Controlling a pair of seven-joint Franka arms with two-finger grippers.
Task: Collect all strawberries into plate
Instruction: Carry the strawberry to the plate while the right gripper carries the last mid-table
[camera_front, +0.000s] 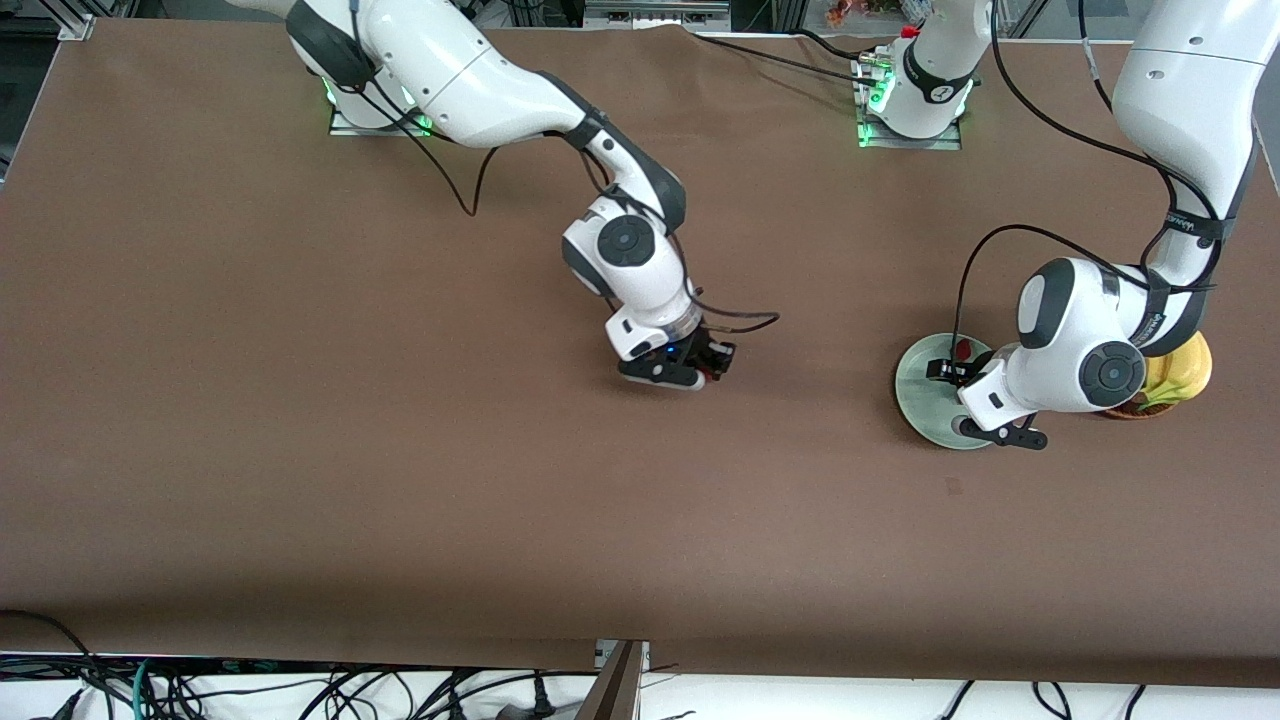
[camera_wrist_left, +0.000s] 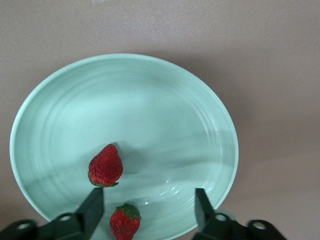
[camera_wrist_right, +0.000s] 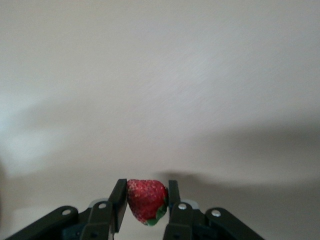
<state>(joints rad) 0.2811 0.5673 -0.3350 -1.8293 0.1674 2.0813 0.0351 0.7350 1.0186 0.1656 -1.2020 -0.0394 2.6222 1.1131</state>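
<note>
Two small red strawberries (camera_wrist_left: 105, 166) already lie in the round mint-green plate (camera_wrist_left: 150, 100) under the wide-open, empty left gripper (camera_wrist_left: 149, 206); mid-table, the right gripper (camera_wrist_right: 145, 200) pinches the third strawberry (camera_wrist_right: 146, 200), undelivered.

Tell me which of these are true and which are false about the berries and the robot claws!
1. Two small red strawberries lie on the round pale mint-green plate. True.
2. The left claw squeezes a berry. False: it is open over the plate, holding nothing.
3. The right claw grips a third red strawberry. True.
4. The right claw is over the plate. False: it is over the bare brown table.
</note>
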